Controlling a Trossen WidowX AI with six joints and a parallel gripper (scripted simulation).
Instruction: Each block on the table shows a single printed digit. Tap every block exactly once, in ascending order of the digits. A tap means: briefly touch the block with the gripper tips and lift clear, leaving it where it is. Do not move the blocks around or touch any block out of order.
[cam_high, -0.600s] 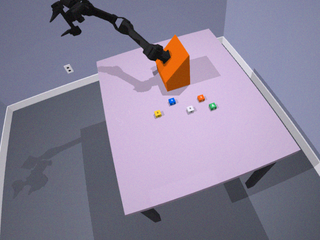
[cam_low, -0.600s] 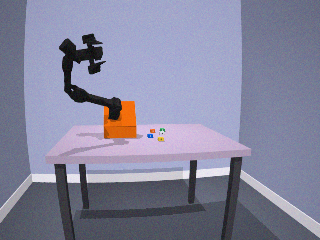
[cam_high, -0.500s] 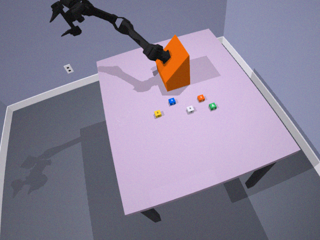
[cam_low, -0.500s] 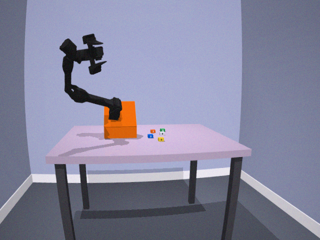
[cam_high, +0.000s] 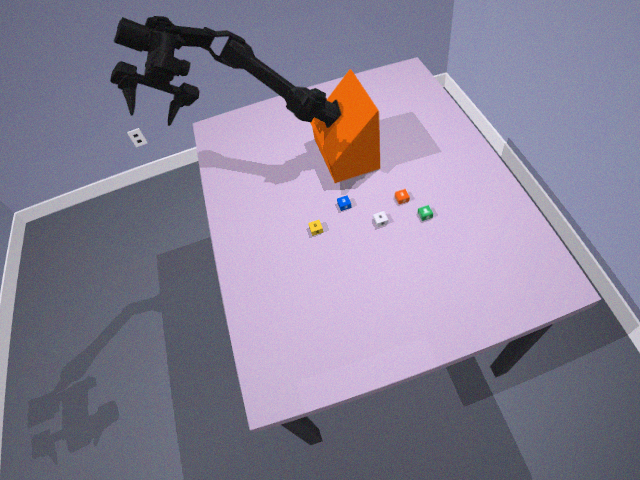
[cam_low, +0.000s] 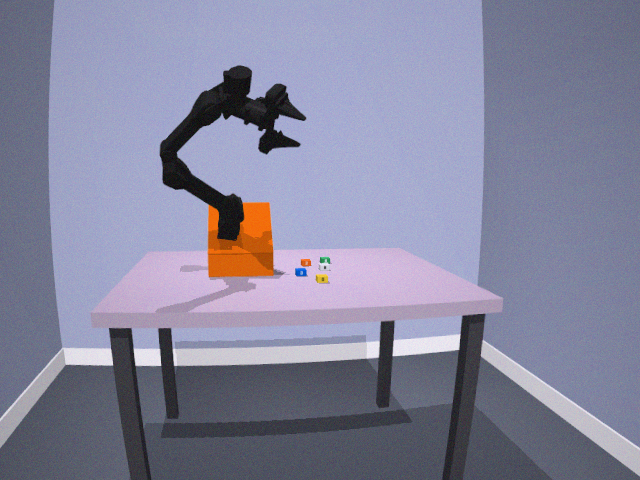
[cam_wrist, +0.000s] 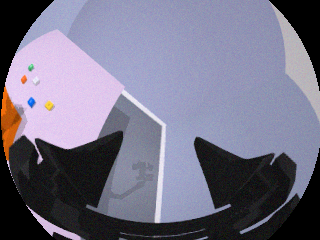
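Black gripper (cam_high: 150, 119) (cam_low: 302, 131) (cam_wrist: 158, 137) is wide open, holding nothing, high up. The 5 blocks (cam_high: 380, 219) (cam_low: 324, 267) (cam_wrist: 36, 80) sit on the table (cam_high: 361, 310) (cam_low: 387, 289) (cam_wrist: 75, 65). I think I'm heading for tap 1; next I must find the lowest digit.

We're looking at a plain room, its kind hard to tell: pale blue walls (cam_high: 542, 77) (cam_low: 361, 129) (cam_wrist: 200, 60) are meeting white skirting (cam_high: 103, 184) (cam_low: 268, 355) (cam_wrist: 145, 109), and a wall socket (cam_high: 136, 137) is showing beyond the pink bench's (cam_high: 361, 310) (cam_low: 387, 289) (cam_wrist: 75, 60) edge.
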